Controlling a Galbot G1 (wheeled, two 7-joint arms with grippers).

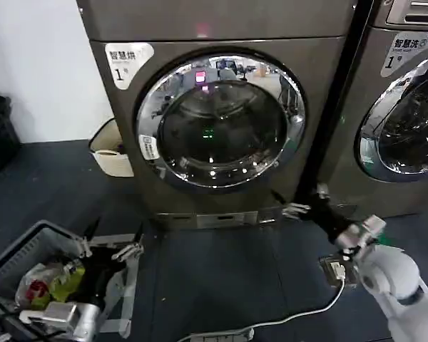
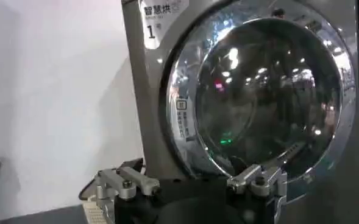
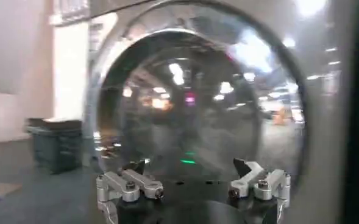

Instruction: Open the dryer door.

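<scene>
While the door sits shut on the dryer dead ahead, nothing is done yet. Right gripper, jaws spread, hangs low near the dryer's lower right corner. Left gripper, jaws spread, waits over the basket. Reach, grasp and pull remain.

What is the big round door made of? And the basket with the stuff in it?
The door looks like dark glass in the middle, since lights reflect on it, with a shiny ring, maybe chrome-plated metal or plastic, around it. The basket on the floor looks like grey plastic with a slotted wall, though that is a guess from its dull look.
</scene>
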